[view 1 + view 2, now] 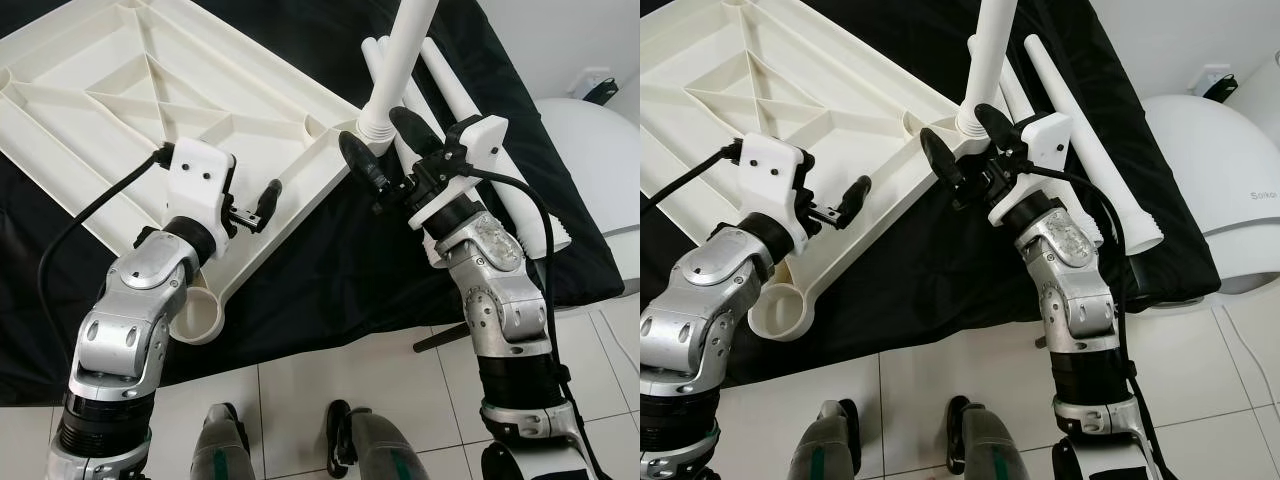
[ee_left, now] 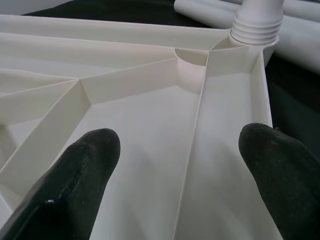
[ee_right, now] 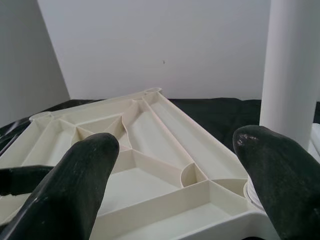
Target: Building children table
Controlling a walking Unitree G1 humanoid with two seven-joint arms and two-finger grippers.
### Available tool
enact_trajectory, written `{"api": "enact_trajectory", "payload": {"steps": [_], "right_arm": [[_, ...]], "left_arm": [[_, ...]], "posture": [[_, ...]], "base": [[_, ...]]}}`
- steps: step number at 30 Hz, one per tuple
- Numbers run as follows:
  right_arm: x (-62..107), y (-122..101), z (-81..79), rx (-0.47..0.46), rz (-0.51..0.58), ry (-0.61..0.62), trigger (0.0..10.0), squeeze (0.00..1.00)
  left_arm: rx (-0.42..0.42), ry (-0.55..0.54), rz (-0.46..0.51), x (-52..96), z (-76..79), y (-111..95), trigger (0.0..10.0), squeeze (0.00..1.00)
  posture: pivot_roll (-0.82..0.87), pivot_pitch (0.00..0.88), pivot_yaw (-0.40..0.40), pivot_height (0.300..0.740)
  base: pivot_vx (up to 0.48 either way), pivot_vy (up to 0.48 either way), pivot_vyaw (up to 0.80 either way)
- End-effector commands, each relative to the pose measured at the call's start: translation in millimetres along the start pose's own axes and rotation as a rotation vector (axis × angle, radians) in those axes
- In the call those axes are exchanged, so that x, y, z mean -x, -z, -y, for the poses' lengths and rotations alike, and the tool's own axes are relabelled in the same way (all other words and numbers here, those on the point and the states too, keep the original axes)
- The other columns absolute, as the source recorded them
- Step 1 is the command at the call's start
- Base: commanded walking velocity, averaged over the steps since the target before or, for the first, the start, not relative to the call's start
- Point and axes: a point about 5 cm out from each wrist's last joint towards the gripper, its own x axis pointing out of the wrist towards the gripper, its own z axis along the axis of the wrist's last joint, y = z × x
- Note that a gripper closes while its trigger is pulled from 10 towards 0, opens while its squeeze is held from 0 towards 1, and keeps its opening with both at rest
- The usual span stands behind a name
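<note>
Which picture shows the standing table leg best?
The left eye view: the leg rises from the tabletop's corner socket. The right eye view matches. The left wrist view shows its threaded base; the right wrist view, a stretch of shaft.

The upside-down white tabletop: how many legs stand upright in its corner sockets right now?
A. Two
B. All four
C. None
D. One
D. One table leg stands upright in the corner socket beside the open right pincer, the near corner socket of the tabletop is empty, and the spare legs lie flat on the black cloth.
</note>
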Motion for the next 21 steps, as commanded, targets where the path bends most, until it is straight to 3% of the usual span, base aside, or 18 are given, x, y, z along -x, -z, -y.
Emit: {"api": "enact_trajectory", "payload": {"steps": [1, 5, 13, 21], "right_arm": [[2.6, -3.4, -3.8, -0.022, 0.005, 0.071, 10.0, 0.0], [1.4, -6.7, -3.2, -0.04, -0.002, 0.134, 10.0, 0.0], [1.0, -11.0, 0.0, 0.032, 0.003, 0.185, 10.0, 0.0], [0.7, -10.8, 0.5, 0.052, -0.011, 0.21, 10.0, 0.0]], "left_arm": [[-0.025, 0.139, -0.007, 3.1, 9.5, 4.5, 10.0, 0.0], [-0.038, 0.224, 0.005, 7.5, 17.6, 4.0, 10.0, 0.0], [-0.048, 0.386, 0.022, 20.3, 35.8, 5.1, 10.0, 0.0], [-0.076, 0.473, 0.018, 30.9, 45.0, 5.9, 10.0, 0.0]], "posture": [[0.04, 0.212, -0.039, 0.74], [0.04, 0.213, -0.036, 0.74], [0.04, 0.215, -0.031, 0.74], [0.05, 0.217, -0.034, 0.74]], "base": [[0.0, 0.0, 0.0], [0.0, 0.0, 0.0], [0.0, 0.0, 0.0], [0.0, 0.0, 0.0]]}}
